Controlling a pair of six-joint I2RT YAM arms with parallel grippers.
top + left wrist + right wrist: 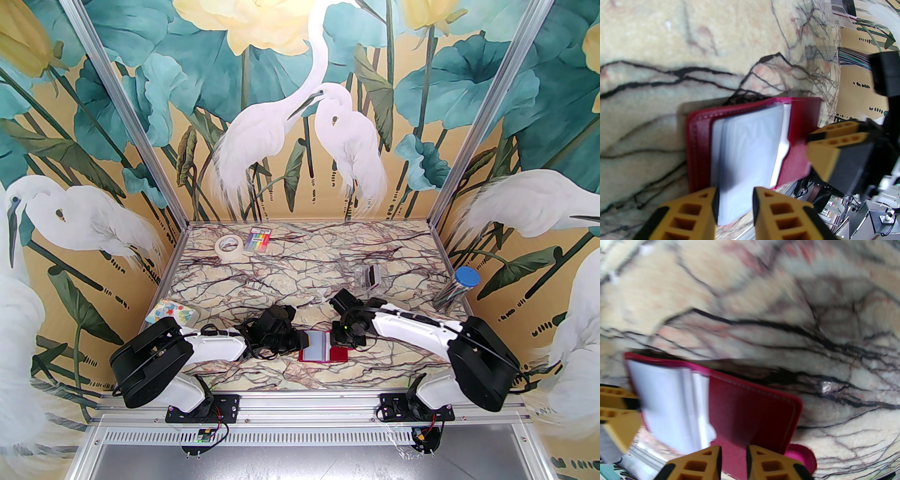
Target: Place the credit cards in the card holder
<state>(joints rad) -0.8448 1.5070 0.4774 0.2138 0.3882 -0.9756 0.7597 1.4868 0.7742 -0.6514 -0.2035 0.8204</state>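
Left gripper (734,194) is open over the pale sleeves (740,164) at the holder (801,117), the right gripper (733,451) open there too; if tilted, a card could be jammed.

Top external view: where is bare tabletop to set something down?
Free: the middle between the cream tape roll and the clear plastic case; the near strip before the open dark red wallet. Crowded: at that wallet, where left gripper and right gripper sit.
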